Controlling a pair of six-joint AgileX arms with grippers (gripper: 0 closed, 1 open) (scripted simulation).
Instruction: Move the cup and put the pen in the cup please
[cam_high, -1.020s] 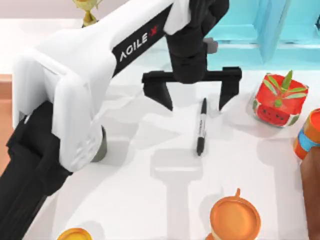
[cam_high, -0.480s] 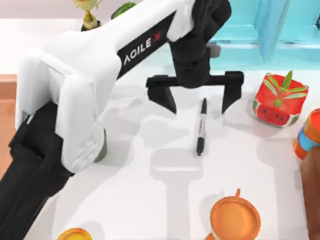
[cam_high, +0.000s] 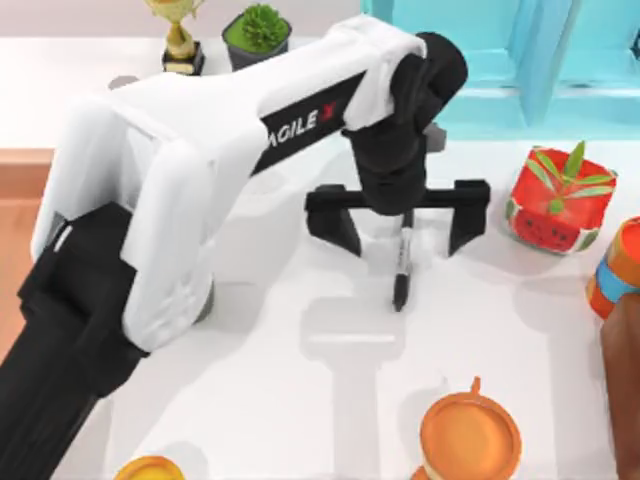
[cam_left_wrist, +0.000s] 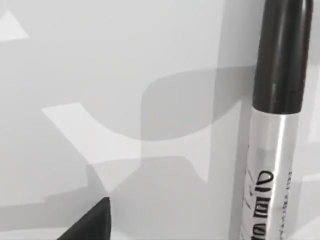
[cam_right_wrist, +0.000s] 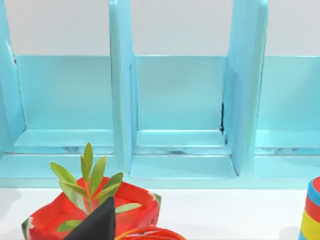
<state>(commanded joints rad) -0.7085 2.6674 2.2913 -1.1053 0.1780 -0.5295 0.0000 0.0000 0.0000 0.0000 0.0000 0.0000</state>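
Straddling pen (cam_high: 402, 262) on bench (cam_high: 300, 400), left end effector (cam_high: 398, 226) wide open, holding nothing. Risk: off-centre closing rolls pen away. Cup (cam_high: 206, 297) mostly hidden under left arm.

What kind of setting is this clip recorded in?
Probably a simulated desk or study tabletop: a white table with a turquoise shelf unit at the back, a pen, a small trophy and potted plants.
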